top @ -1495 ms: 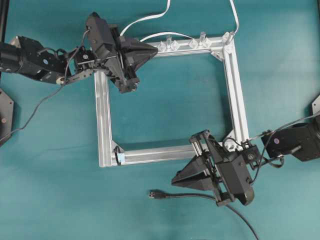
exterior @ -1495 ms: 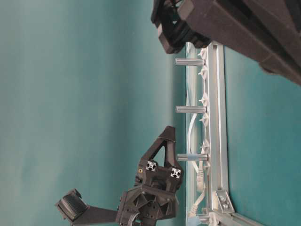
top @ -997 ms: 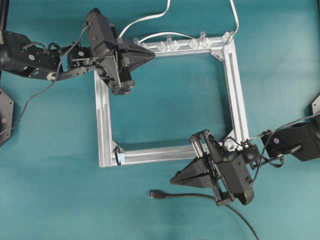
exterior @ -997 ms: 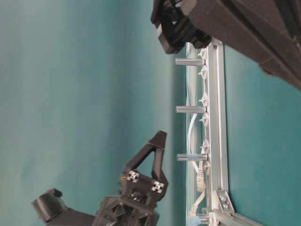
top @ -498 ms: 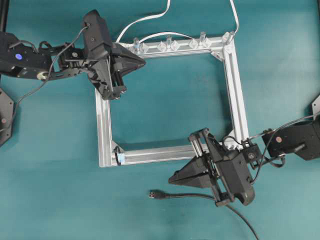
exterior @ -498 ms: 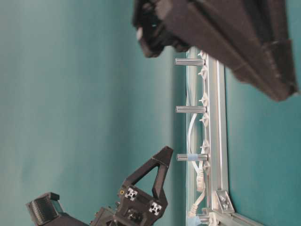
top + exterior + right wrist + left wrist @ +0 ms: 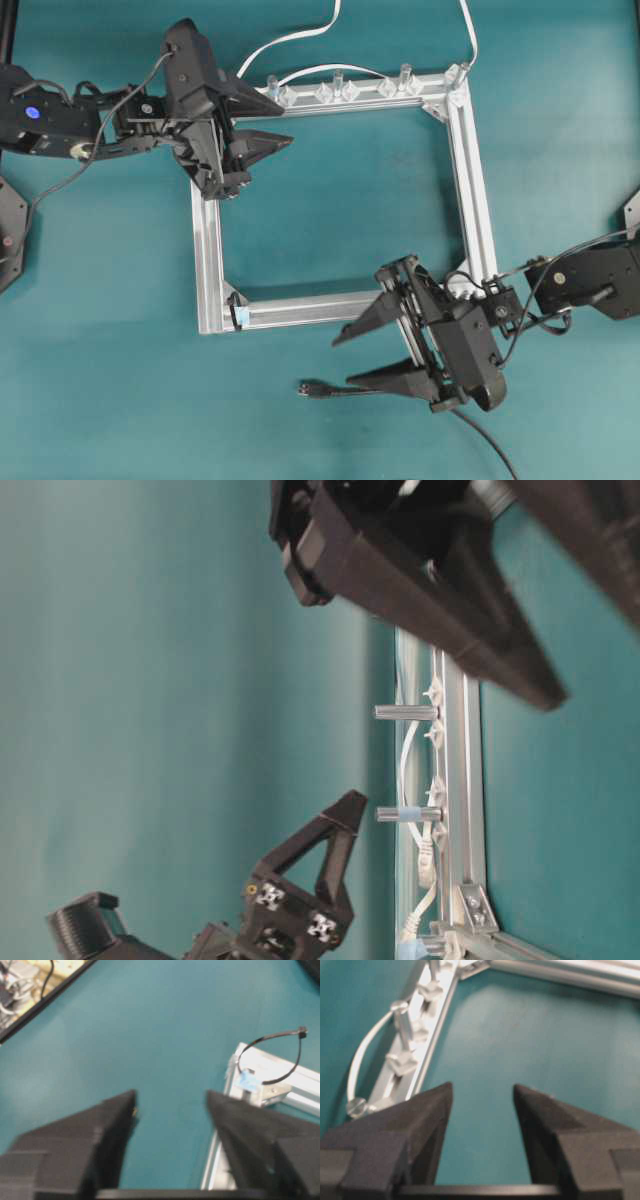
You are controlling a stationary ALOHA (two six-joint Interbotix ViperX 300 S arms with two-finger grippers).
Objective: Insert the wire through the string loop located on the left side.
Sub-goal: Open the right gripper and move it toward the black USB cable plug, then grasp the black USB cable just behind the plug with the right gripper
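Observation:
The wire is a thin black cable point(image 7: 420, 393) lying on the teal table in front of the frame, with its plug point(image 7: 310, 388) pointing left. My right gripper point(image 7: 343, 361) is open just right of the plug, one finger over the cable and nothing between them. The string loop point(image 7: 237, 305) with its light-blue piece sits at the frame's near left corner. In the right wrist view the string loop point(image 7: 272, 1057) arches over that corner ahead of the open right gripper point(image 7: 171, 1097). My left gripper point(image 7: 287, 120) is open and empty by the frame's far left corner, as the left wrist view point(image 7: 482, 1087) confirms.
The square aluminium frame point(image 7: 470, 180) lies flat in the middle of the table. Clear clips and small posts point(image 7: 337, 80) line its far rail, and white cables point(image 7: 290, 38) run off behind it. In the table-level view a finger of my right gripper point(image 7: 430, 600) looms close.
Both grippers were shut and are now open. The left arm has drawn back to the left along the far rail. The right gripper has barely moved.

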